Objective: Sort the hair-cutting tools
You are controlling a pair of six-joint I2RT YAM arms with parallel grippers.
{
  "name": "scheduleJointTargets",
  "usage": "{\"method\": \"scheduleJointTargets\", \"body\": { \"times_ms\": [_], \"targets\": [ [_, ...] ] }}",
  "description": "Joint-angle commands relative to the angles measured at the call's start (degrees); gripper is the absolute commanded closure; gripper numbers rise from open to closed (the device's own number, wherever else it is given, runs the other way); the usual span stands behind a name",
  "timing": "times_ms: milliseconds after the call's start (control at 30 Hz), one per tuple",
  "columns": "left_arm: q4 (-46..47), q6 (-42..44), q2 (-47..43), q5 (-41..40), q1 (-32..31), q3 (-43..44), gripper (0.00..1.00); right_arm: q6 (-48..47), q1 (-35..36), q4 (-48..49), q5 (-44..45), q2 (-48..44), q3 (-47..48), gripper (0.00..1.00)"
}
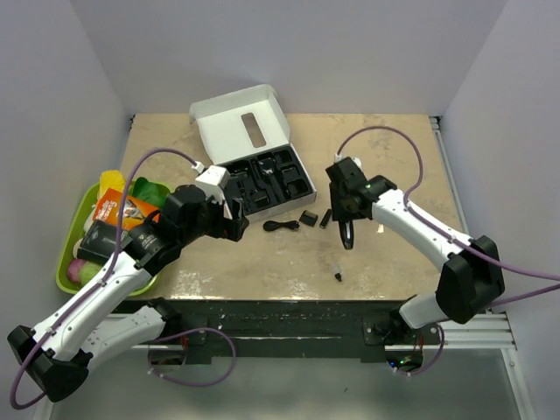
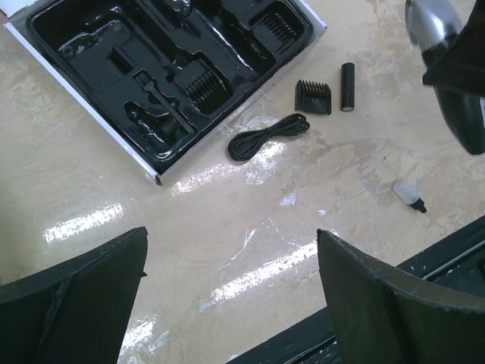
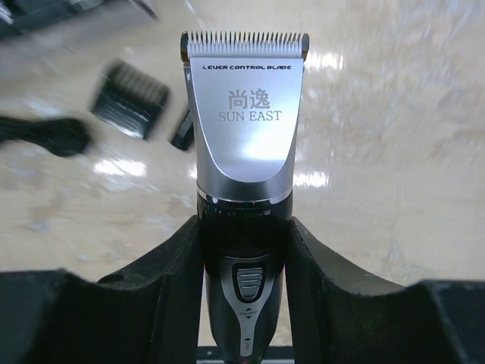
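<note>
My right claw (image 3: 244,227) grips the clipper (image 3: 244,136) by its body. Left claw (image 2: 231,273) wide, empty, hovering over counter (image 2: 341,197) near cord (image 2: 267,135).

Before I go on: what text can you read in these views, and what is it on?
"LEVER CONTROL BLADE": silver head of the hair clipper, just under the teeth.
"尚逸": same silver head, in the middle.
"SUN EAST": same head, directly below the characters.
Small print on the clipper's black body near its button: too small to read.
Print on the orange packet in the top view: too small to read.
</note>
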Motion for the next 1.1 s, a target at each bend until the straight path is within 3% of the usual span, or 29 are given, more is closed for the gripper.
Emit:
{"method": "scheduleJointTargets", "body": {
  "times_ms": [0,233,367,700,1067],
  "targets": [
    [-0.5,0.9,0.0,1.3,-0.1,4.1,0.03,-5.2,-0.1,-2.8,-1.5,2.0,12.7,1.0],
    [-1.5,0.8,0.6,0.9,-0.1,4.3,0.04,-9.7,0.0,1.6,-16.5,15.0,28.5,1.0],
    [-1.4,0.3,0.5,1.3,-0.1,4.1,0.04,-10.5,1.1,4.7,-20.3,21.8,34.7,1.0],
    [-1.8,0.5,0.5,1.3,-0.1,3.4,0.04,-14.6,5.5,8.1,-18.8,34.3,47.6,1.0],
    [-1.7,0.7,1.2,1.5,-0.1,3.0,0.04,-12.5,5.5,10.7,-11.5,40.1,51.2,1.0]
  ]
}}
